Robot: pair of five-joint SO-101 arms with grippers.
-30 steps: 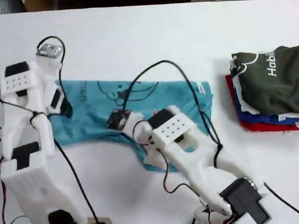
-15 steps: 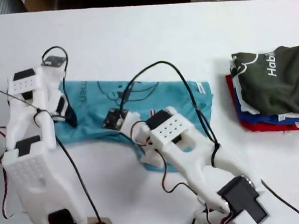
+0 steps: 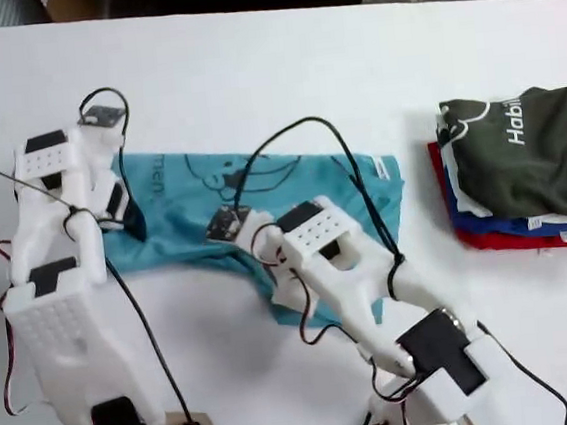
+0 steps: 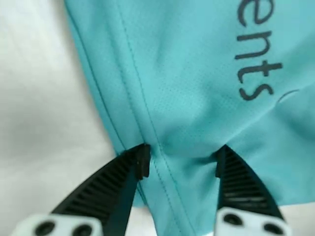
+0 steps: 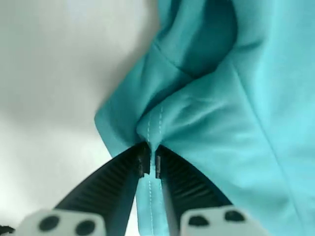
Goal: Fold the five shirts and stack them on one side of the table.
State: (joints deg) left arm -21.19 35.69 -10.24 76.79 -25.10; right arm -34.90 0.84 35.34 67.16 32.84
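Left gripper (image 4: pixel 182 160): open. The jaws stand well apart and straddle a stitched seam of the teal shirt (image 4: pixel 187 83). Both fingertips rest on the fabric, with no cloth pinched between them. In the high view this gripper (image 3: pixel 129 219) sits at the shirt's left end, close to the printed lettering.

Right gripper (image 5: pixel 151 166): closed. The jaws clamp a raised ridge of the teal shirt along a double-stitched hem, and the cloth bunches up from the fingertips. In the high view the right arm reaches over the near edge of the shirt, roughly at its middle.

Teal shirt: lies in the centre-left of the table (image 3: pixel 280 72), partly folded lengthwise, long side running left to right, with a flap hanging toward the near edge under the right arm.

Count:
- Arms: two, both over the teal shirt.
- Loose shirts: one, the teal one.
- Stack (image 3: pixel 525 164): one, at the right side of the table, well apart from the teal shirt. Four coloured layers show: dark green on top, then white, blue, and red at the bottom.
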